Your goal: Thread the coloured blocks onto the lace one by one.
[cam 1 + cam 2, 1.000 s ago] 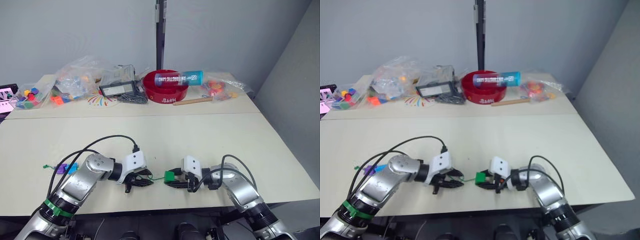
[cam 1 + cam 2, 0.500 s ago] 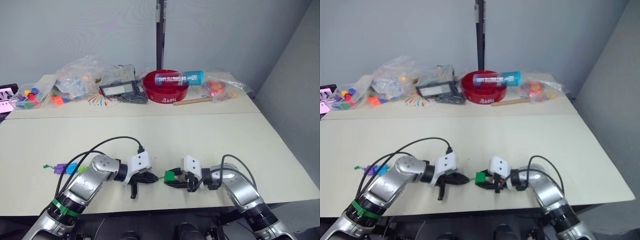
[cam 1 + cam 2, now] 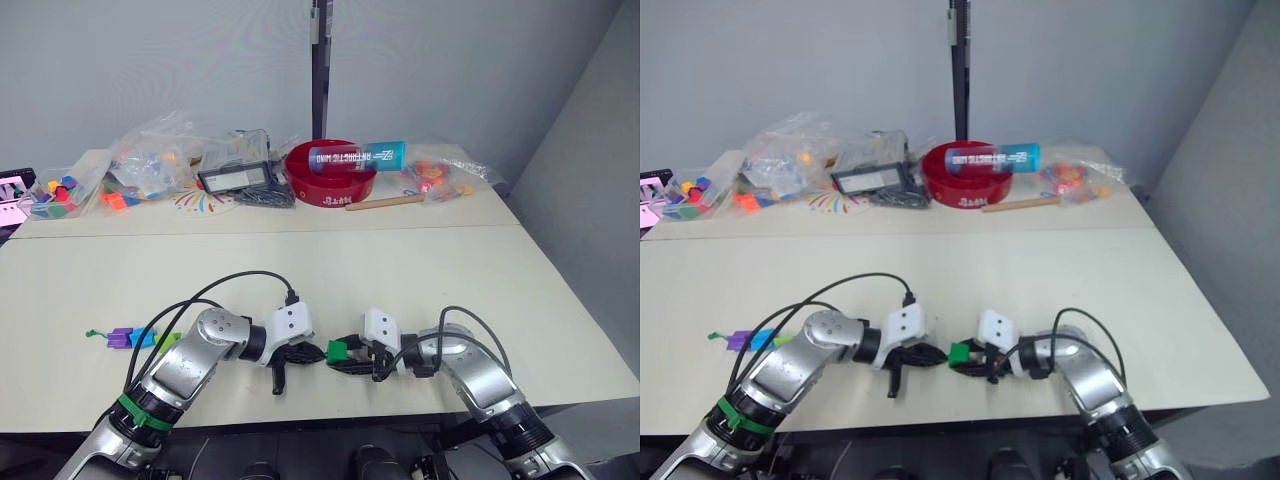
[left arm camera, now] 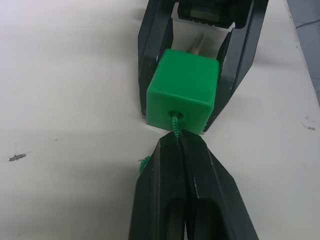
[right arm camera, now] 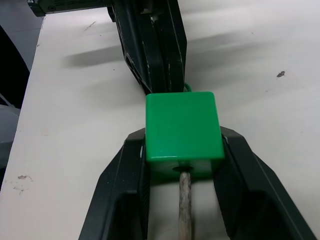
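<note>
Threading of the bright green block (image 4: 183, 90) onto the lace (image 4: 175, 123). The right gripper (image 5: 184, 150) has its two fingers closed against opposite side faces of the block, holding it just above the table (image 3: 420, 270). The left gripper (image 4: 179, 145) stands directly before the block's near face with its fingers pressed together on the lace, touching or nearly touching that face. The lace enters the hole in the face towards the left gripper; its pale stiff tip (image 5: 184, 200) emerges from the opposite face, between the right gripper's fingers. The bore, and thus the lace's long axis, runs from one gripper to the other. The block appears light, rigid and smooth-sided, best held by its flat sides; the cord looks limp, so the stiff tip is the likelier place to take hold. Threaded blocks (image 3: 135, 338) lie well to the left of the left gripper
</note>
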